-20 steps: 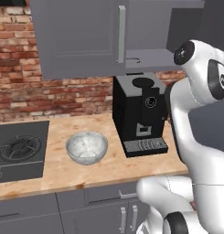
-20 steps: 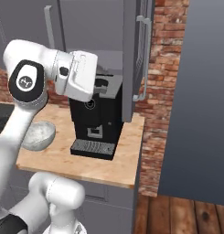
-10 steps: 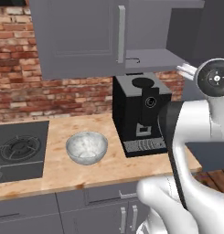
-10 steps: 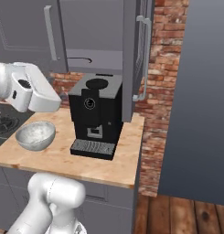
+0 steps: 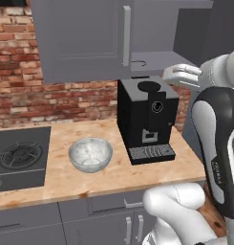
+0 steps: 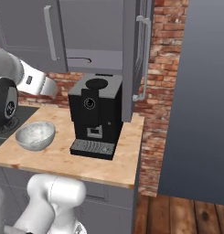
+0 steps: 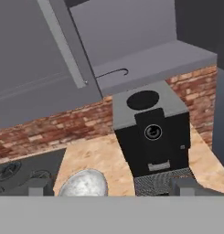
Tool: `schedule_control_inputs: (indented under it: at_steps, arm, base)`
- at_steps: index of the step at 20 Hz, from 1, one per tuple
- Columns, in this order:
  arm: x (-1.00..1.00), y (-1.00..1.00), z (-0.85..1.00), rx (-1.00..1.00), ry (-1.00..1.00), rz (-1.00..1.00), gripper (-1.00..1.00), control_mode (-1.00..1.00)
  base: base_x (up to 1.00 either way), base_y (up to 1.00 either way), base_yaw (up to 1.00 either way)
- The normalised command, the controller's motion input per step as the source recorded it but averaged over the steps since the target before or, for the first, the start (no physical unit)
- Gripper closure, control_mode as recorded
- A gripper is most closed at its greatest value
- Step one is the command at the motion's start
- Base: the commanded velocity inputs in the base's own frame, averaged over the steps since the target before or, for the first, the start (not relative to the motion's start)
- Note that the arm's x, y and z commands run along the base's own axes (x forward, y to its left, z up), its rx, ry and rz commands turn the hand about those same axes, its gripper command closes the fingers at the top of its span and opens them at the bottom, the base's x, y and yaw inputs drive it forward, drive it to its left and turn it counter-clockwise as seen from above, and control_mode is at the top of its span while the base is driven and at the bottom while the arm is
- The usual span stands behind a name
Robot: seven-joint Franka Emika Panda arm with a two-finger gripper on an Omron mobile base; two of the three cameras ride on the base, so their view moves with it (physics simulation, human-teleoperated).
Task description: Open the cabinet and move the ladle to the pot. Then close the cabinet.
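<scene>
Gripper point(image 7: 112, 186) jaws spread wide, empty, near the open cabinet point(image 5: 90, 38); ladle point(image 7: 114, 72) on shelf; no legible markings.

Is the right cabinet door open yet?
Open. The right door stands edge-on, swung out from the cabinet, baring the shelf where a thin hooked handle lies.

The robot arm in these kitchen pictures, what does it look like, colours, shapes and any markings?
The glossy white arm is built of rounded, tube-like segments with dark grey, nearly black joint sections. A line of small light lettering runs along the black part of the link in the left base view, and a round dark joint cap bears a small white emblem. The tool has two small grey, blocky finger tips. No loose cables show.
</scene>
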Motion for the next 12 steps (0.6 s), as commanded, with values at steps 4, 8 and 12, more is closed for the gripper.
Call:
schedule_control_inputs:
  at_steps: [4,8,12]
  arm:
    - [0.55,0.68,0.25,0.11,0.14,0.4,-1.0,-1.0]
    - [0.38,0.61,0.06,0.06,0.11,0.2,-1.0,-1.0]
    - [0.23,0.4,0.01,0.0,0.02,0.07,-1.0,-1.0]
  base:
    - [0.0,0.0,0.0]
    - [0.0,0.0,0.0]
    - [0.0,0.0,0.0]
